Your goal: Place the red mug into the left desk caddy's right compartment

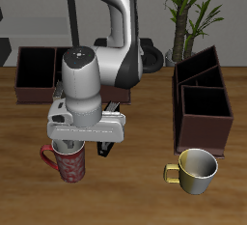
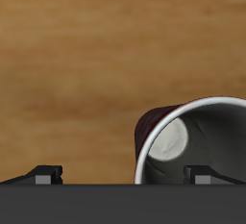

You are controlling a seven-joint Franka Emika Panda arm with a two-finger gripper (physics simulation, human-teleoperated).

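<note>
1. Nearest the table's front edge, the red mug (image 1: pixel 71 163) stood upright on the wooden table (image 1: pixel 135 185), its handle turned away from the yellow-cream mug (image 1: pixel 196 169) that sat well apart from it along the same front strip.
2. The gripper (image 1: pixel 87 150) hung over the red mug, its body covering most of the rim – though the mug lay off to one side of the tool's centre, long axis vertical, and the coming move looked like a plain descent or a close onto the rim.
3. The fingers were spread, not yet pinching the rim, though the exterior view hid one finger behind the mug.
4. The wrist view added what the exterior could not – the red mug (image 2: pixel 192 146) seen from above, grey inside, sitting off to one side with its rim between the two finger tips (image 2: pixel 43 175).
5. Farther back stood the left desk caddy (image 1: pixel 203 103), the right compartment (image 1: pixel 205 101) dark and open-topped, well apart from the mug.
</note>
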